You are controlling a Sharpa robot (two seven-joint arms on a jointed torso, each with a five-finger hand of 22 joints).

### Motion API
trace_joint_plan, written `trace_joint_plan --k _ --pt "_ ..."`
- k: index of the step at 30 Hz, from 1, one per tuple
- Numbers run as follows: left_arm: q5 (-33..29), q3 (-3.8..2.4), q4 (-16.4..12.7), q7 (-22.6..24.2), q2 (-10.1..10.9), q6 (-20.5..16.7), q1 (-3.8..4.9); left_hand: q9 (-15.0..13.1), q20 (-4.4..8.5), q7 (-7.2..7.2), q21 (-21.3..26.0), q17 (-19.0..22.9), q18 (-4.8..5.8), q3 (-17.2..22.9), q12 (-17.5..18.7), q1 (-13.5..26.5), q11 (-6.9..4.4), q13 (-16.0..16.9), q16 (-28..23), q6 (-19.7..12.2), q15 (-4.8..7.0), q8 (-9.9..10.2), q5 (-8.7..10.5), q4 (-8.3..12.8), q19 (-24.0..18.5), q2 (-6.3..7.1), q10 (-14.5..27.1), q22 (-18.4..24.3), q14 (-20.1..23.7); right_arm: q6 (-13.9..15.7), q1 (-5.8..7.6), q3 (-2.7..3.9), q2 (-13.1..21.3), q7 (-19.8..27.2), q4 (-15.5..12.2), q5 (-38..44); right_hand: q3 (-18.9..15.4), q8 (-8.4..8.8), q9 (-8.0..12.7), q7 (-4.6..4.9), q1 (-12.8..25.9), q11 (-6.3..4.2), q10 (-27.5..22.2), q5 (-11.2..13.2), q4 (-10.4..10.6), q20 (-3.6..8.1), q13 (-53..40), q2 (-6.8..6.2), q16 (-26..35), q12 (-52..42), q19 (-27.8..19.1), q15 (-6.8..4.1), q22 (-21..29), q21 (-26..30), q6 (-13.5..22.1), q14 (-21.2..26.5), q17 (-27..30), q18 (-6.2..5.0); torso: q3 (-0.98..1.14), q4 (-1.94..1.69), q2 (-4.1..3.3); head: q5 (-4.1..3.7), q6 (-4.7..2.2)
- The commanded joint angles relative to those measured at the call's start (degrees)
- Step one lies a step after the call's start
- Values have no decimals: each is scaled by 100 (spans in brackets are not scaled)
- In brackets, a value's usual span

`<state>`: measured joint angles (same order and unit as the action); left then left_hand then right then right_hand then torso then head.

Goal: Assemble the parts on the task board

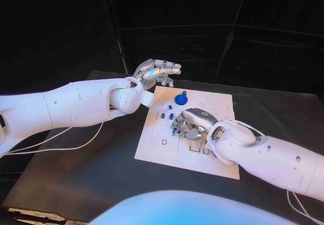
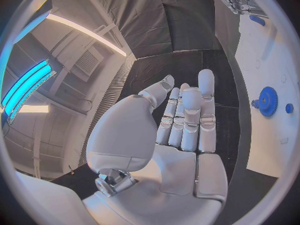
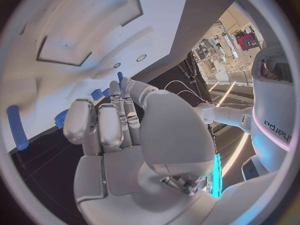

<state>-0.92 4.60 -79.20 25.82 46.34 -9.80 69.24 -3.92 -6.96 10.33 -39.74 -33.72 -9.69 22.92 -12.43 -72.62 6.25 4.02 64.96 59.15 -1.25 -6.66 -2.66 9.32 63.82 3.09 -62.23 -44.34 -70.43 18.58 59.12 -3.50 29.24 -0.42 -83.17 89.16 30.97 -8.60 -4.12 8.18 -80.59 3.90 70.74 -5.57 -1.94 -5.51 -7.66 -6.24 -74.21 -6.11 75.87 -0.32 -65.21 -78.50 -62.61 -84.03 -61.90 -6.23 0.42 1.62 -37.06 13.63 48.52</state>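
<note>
The white task board lies in the middle of the black table. A blue gear stands near its far edge, and it also appears in the left wrist view as a blue gear. Small blue parts lie beside it. My right hand is over the board's middle with its fingers curled over small blue parts. In the right wrist view a small blue part sticks up between the thumb and a fingertip. My left hand hovers over the board's far left corner, fingers straight and holding nothing.
In the right wrist view a long blue peg lies to the left of my right hand's fingers, and other blue parts lie on the board ahead of them. Recessed slots mark the board's near half. White cables trail across the table at the left.
</note>
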Motion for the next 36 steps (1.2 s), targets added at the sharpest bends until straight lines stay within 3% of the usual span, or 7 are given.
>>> trace_joint_plan --k 1,36 --pt "-19 -5 4 32 -11 33 12 7 -31 -1 29 8 -77 -28 -37 -27 9 -4 -19 -25 -24 -5 -31 8 -24 -22 38 5 34 -132 4 0 -14 -35 17 167 -6 27 3 36 18 31 -11 -36 -33 -3 0 13 -22 25 11 -24 12 -4 1 -139 7 104 -2 0 4 -6 16" --pt "-19 -5 24 4 -12 69 13 7 -34 1 34 17 -77 -33 -41 -24 12 -4 -22 -30 -28 -5 -31 2 -22 -25 47 10 36 -507 -6 -3 -136 -252 116 400 -21 34 3 39 35 34 -12 -43 -40 -7 -1 4 -28 34 3 -19 24 2 4 -139 2 102 -3 5 3 14 79"
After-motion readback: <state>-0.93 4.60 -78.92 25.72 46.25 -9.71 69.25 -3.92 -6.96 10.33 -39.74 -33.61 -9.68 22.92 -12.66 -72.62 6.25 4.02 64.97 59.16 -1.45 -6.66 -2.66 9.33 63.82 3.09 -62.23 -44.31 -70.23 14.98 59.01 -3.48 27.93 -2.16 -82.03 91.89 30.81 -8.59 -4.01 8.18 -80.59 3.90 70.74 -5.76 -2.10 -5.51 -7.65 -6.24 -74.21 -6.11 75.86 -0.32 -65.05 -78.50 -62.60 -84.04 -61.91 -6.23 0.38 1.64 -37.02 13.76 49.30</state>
